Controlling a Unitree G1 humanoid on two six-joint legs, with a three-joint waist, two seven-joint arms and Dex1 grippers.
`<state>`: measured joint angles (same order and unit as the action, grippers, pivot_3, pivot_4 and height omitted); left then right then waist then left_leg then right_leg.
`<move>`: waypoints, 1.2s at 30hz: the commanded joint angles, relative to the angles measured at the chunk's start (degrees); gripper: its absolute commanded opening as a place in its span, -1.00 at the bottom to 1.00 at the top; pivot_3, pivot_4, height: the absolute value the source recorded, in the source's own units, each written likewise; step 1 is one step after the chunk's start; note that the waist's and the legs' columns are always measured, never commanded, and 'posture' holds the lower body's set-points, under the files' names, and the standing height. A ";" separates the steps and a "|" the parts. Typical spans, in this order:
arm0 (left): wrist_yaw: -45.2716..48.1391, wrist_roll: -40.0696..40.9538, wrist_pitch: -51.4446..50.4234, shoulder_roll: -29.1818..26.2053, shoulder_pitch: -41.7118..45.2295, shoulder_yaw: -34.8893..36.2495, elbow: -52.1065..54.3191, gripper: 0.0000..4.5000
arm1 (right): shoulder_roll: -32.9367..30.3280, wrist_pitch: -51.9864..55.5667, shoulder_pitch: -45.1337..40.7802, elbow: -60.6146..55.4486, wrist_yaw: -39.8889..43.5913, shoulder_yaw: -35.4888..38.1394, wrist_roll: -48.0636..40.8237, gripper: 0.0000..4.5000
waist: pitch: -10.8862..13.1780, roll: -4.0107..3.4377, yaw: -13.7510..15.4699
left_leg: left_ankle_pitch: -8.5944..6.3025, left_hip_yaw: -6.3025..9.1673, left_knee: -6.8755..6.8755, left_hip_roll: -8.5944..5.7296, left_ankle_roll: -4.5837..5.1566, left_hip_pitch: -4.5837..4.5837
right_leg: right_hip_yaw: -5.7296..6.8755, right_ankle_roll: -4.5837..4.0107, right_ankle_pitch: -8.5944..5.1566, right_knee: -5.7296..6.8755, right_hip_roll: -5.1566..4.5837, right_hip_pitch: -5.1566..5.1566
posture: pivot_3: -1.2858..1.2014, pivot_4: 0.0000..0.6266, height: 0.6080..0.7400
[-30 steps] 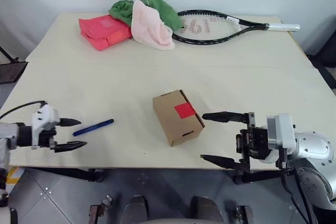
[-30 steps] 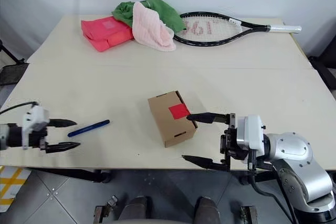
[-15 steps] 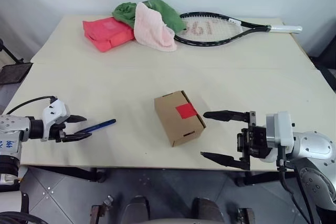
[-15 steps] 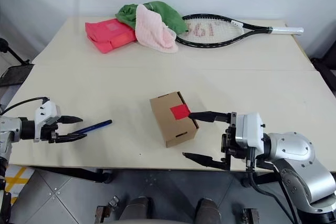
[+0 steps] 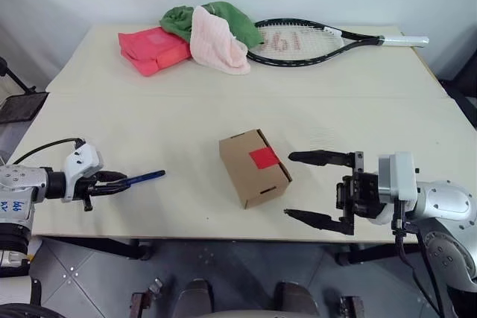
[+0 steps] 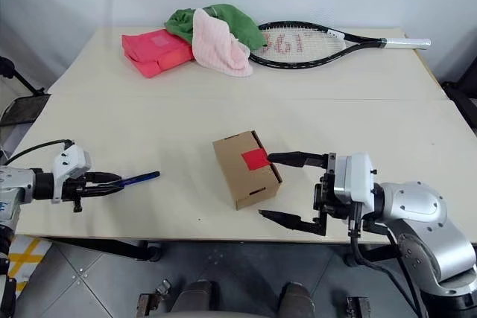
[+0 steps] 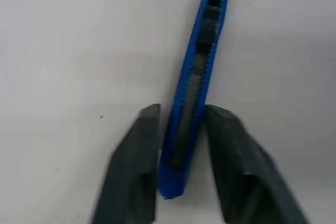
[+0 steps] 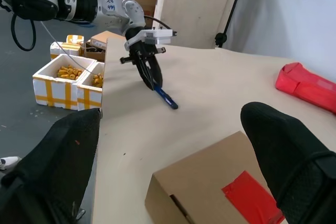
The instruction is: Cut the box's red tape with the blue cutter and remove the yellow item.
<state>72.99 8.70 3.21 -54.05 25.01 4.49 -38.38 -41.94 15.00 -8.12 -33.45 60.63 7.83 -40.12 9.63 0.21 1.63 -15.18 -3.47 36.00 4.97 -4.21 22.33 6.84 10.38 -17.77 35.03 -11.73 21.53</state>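
At the pick-up of the blue cutter (image 5: 145, 177), judging by the layout: lying flat near the left front edge of the table (image 5: 171, 109), well apart from the box (image 5: 242, 169), dark tip pointing toward the box. Pinched at its rear end by the left gripper (image 5: 112, 182), narrowed down to the width of the blue body, with a black finger pressed close against each long side in the left wrist view; not yet lifted off the tabletop, and impossible to say how firm the hold is. Spread wide and holding nothing on the other side: the right gripper (image 5: 289, 185), just beside the box's right end, one finger level with the top face and one lower toward the table edge, neither visibly touching cardboard. Sealed across the top flap seam by the red tape (image 5: 262, 157), uncut, so the yellow item presumably sits inside. Next, probably: lift the cutter clear without letting it swivel between the fingers, carry it across to the box, and bring the dark tip down on the tape along the seam. Likely also needed: steadying the box with the open right claw so the light carton does not slide under the blade.
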 commanded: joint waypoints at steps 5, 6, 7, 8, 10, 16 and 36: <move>-0.22 -1.69 -1.42 1.88 -3.35 -2.50 2.54 -0.81 | -0.21 -0.94 -0.40 -0.15 0.52 0.76 -0.27 1.00 | 0.00 -0.01 0.03 | -0.03 -0.04 0.03 0.00 0.02 0.00 | -0.02 0.00 0.00 -0.02 0.00 0.00 | 0.03 -0.52 1.00; -0.32 -1.74 -1.41 1.93 -3.40 -2.54 2.99 -0.81 | -0.22 -0.92 -0.35 -0.14 0.52 0.79 -0.23 1.00 | 0.00 -0.01 0.03 | -0.03 -0.04 0.03 0.00 0.02 0.00 | -0.02 0.00 0.00 -0.02 0.00 0.00 | 0.03 -0.52 1.00; -0.11 -1.70 -0.97 1.96 -3.51 -2.71 4.09 -0.81 | -0.28 -0.89 -0.16 -0.15 0.53 0.86 -0.18 1.00 | 0.00 -0.01 0.04 | -0.03 -0.04 0.03 0.00 0.01 0.00 | -0.02 0.00 0.00 -0.02 0.00 0.00 | 0.03 -0.52 1.00; 0.06 -1.38 -1.08 2.04 -3.72 -2.79 5.96 -0.81 | -0.43 -0.85 0.18 -0.21 0.59 1.04 -0.10 1.00 | 0.00 -0.01 0.07 | -0.03 -0.04 0.02 0.00 0.02 0.01 | -0.02 0.00 0.00 -0.03 0.00 0.00 | 0.03 -0.52 1.00; 1.10 0.19 -2.45 2.01 -4.60 -3.00 12.94 -0.81 | -1.12 -0.41 1.36 -0.19 0.71 1.98 -0.09 1.00 | 0.00 0.00 0.17 | -0.04 -0.04 0.03 0.00 0.02 0.02 | -0.02 0.00 0.00 -0.04 -0.01 0.00 | 0.03 -0.52 1.00; 4.25 2.07 -11.57 -0.68 -7.53 -7.07 37.59 -0.81 | -3.43 4.37 4.54 -1.49 -1.28 8.10 -5.95 1.00 | 0.17 0.25 0.36 | -0.08 -0.05 0.09 0.01 0.02 0.08 | -0.04 0.01 0.00 -0.09 0.01 0.03 | 0.03 -0.52 1.00; -15.24 -8.23 -47.78 15.39 2.69 -32.99 64.59 -0.81 | -12.36 17.70 16.35 -10.21 -8.82 -0.54 5.71 -0.14 | 0.40 0.65 1.51 | -0.18 -0.08 0.41 0.03 0.06 0.19 | -0.16 -0.01 0.01 -0.28 0.05 -0.01 | 0.03 -0.52 1.00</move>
<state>58.81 2.04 -43.45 -38.72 27.40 -26.43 25.27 -53.59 31.56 9.41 -41.43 52.82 8.73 -34.88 10.04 0.87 3.13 -15.37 -3.55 36.43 5.00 -4.15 22.52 6.67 10.37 -17.76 34.75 -11.68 21.53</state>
